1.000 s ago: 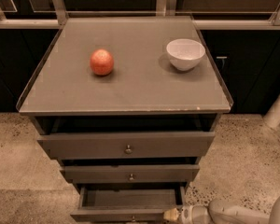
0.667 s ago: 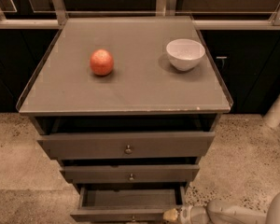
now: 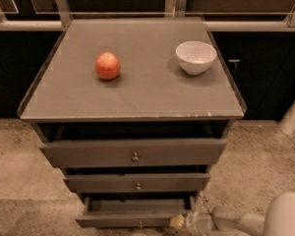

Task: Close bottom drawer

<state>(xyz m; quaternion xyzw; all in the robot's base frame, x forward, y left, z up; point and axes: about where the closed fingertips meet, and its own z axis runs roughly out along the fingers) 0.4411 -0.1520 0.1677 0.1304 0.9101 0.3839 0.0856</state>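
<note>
The bottom drawer (image 3: 132, 219) is the narrowest of three grey-brown drawers and stands pulled out at the bottom of the camera view, its inside showing dark. Its tiny knob (image 3: 140, 224) is at the frame's lower edge. My gripper (image 3: 179, 222) is at the drawer front's right end, low in the frame, touching or nearly touching it. My white arm (image 3: 246, 220) reaches in from the lower right.
The middle drawer (image 3: 136, 182) and wide top drawer (image 3: 132, 152) sit above. On the cabinet top (image 3: 137, 92) are a red-orange apple (image 3: 107, 65) and a white bowl (image 3: 196, 57). A speckled floor (image 3: 19, 171) surrounds the cabinet. A white post (image 3: 292, 114) stands at right.
</note>
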